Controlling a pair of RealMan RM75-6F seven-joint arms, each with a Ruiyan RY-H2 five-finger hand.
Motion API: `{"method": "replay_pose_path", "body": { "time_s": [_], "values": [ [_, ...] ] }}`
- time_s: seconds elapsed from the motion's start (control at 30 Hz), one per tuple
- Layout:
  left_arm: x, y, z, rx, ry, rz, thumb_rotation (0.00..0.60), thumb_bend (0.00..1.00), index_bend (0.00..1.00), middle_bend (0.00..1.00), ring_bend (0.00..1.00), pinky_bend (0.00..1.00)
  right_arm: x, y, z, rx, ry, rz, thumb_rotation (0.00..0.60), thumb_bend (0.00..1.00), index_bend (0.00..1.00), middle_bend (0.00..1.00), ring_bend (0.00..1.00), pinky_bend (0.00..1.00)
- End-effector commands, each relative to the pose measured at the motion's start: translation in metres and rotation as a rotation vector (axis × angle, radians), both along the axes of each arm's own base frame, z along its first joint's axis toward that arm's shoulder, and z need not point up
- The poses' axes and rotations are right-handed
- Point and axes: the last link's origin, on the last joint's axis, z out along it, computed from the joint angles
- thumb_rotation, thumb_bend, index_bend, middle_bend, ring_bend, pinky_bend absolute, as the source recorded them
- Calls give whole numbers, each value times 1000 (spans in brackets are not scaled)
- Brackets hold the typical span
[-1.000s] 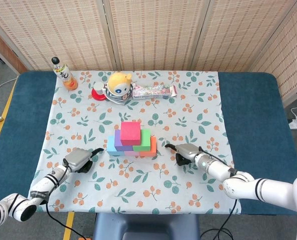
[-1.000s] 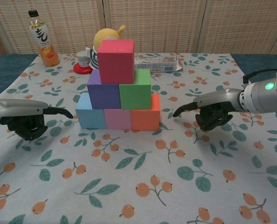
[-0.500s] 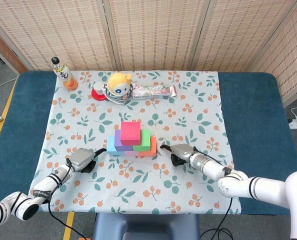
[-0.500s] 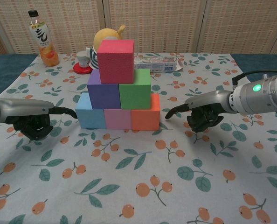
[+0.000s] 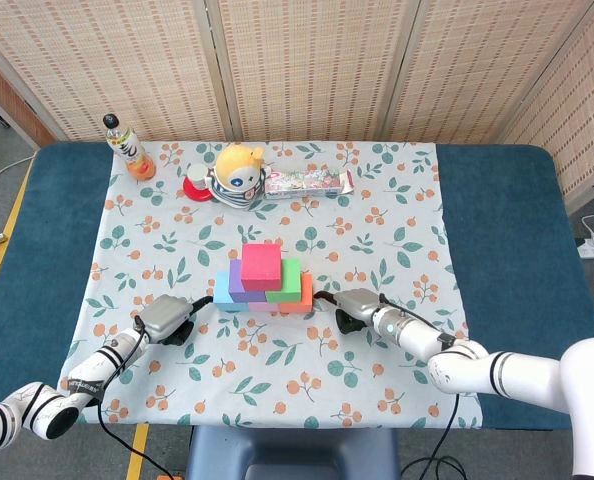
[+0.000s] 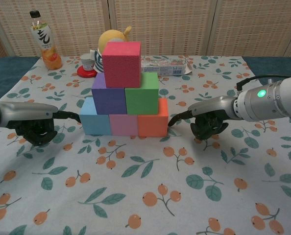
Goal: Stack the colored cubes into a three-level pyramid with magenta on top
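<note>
The pyramid stands mid-cloth: the magenta cube (image 6: 122, 63) (image 5: 261, 266) tops a purple cube (image 6: 109, 94) and a green cube (image 6: 141, 94), over a blue cube (image 6: 93, 123), a pink cube (image 6: 123, 124) and an orange cube (image 6: 152, 123). My left hand (image 6: 35, 125) (image 5: 164, 318) lies on the cloth to the left, most fingers curled under and one stretched out, its tip at the blue cube's side. On the other side, my right hand (image 6: 209, 116) (image 5: 358, 305) mirrors it, its outstretched fingertip reaching the orange cube's side. Neither hand holds anything.
At the back of the floral cloth (image 6: 150, 196) stand an orange drink bottle (image 6: 43, 41), a small red-based cup (image 6: 88, 66), a yellow plush toy (image 6: 113, 36) and a flat snack packet (image 6: 165, 66). Blue table padding (image 5: 507, 230) flanks the cloth.
Both hands have slid inward along the cloth toward the pyramid, bringing their outstretched fingertips up to the bottom row's outer cubes. The cubes have not shifted.
</note>
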Motion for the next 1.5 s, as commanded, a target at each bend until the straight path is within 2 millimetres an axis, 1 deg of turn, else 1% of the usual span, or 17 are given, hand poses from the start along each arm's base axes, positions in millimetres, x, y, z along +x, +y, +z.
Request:
{"method": "replay_pose_path", "body": {
  "time_s": [0.03,0.17,0.27,0.47,0.57,0.6,0.67,0.73,0.77,0.8,0.83,0.87,1.0,1.1,1.27,1.4,1.5],
  "values": [
    [-1,0,1,3,-1,4,600,736,94,861,924,941,-1,0,1,-4,3,0,550,1000,58,975,1000,1000],
    [-7,-1,10,30,-10,23,600,729,94,856,922,939,-7,0,11,-25,6,-10,549,1000,58,975,1000,1000],
    [-16,-3,22,66,-23,49,600,723,92,850,915,936,-15,2,26,-57,3,-21,549,1000,58,975,1000,1000],
    [-41,-11,62,202,-74,120,600,689,88,794,852,901,-38,13,78,-190,-6,-46,550,1000,49,975,1000,1000],
    [-60,-20,88,331,-102,166,600,625,92,705,752,845,-55,25,109,-293,-3,-51,549,996,11,960,982,970],
    [-69,-25,99,390,-105,180,600,603,99,671,711,815,-63,30,122,-354,-6,-50,549,944,2,921,940,927],
    [-83,-36,116,486,-115,214,600,564,117,617,643,755,-76,42,142,-466,0,-36,550,786,0,810,819,834],
    [-95,-47,129,553,-110,240,600,506,144,528,537,629,-87,53,157,-573,4,-19,552,516,0,635,631,699],
    [-101,-52,135,583,-102,250,600,470,152,464,465,536,-92,59,163,-618,6,-9,552,431,0,575,564,650],
    [-108,-59,142,627,-91,258,600,447,152,418,413,471,-100,68,170,-674,10,0,552,319,0,473,445,553],
    [-112,-66,147,662,-86,264,600,415,144,338,327,365,-105,76,175,-713,10,6,552,265,0,404,364,480],
    [-115,-71,151,688,-84,265,600,398,135,290,275,306,-110,82,178,-741,8,13,552,230,0,341,288,410],
    [-128,-99,164,780,-79,262,600,372,95,159,132,173,-131,110,191,-832,16,19,551,204,0,127,49,142],
    [-135,-122,170,840,-64,243,600,370,76,110,82,128,-145,133,199,-887,36,24,551,203,0,33,0,28],
    [-141,-164,168,886,-55,259,600,370,58,83,43,77,-162,176,207,-933,54,-3,551,204,0,0,0,0],
    [-137,-187,160,883,-46,268,600,369,56,79,37,54,-168,202,208,-953,51,-24,548,203,0,0,0,0],
    [-133,-199,152,860,-46,272,600,371,56,80,37,47,-168,215,206,-958,43,-22,546,204,0,0,0,0]
  ]
}}
